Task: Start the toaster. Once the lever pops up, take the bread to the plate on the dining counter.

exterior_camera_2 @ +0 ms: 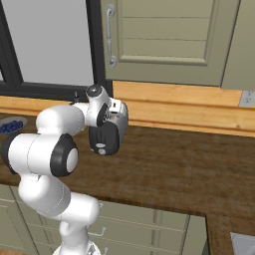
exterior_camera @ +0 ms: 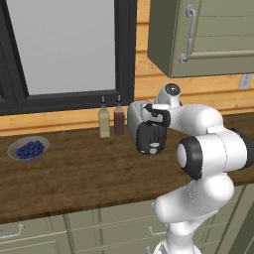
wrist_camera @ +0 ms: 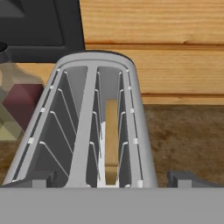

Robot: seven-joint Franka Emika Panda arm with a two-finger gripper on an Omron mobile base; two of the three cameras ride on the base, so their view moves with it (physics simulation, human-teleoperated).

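**Above the slots, lever already down**

Right now the gripper point(wrist_camera: 112, 181) hangs over the toaster point(wrist_camera: 87, 127) with its jaws spread wide and nothing between them; in the hand view the two dark tips sit far apart, one at each lower corner of the toaster's top. From the base cameras the hand covers only part of the toaster, which stands on the wooden counter point(exterior_camera: 74, 168) near the back wall, just beside the two bottles point(exterior_camera: 111, 119).

The bread point(wrist_camera: 112, 140) stands on edge in one of the two slots, the right-hand one as the hand camera shows it, sunk below the rim. The toaster's long axis runs away from the camera toward the wall, and the slots lie along that line, so the hand looks nearly straight down their length.

The lever can be made out from both base cameras, low on the near end panel. Judging by the task, the next step is waiting for that lever to pop up. The bowl of blueberries point(exterior_camera: 29, 149) sits well apart.
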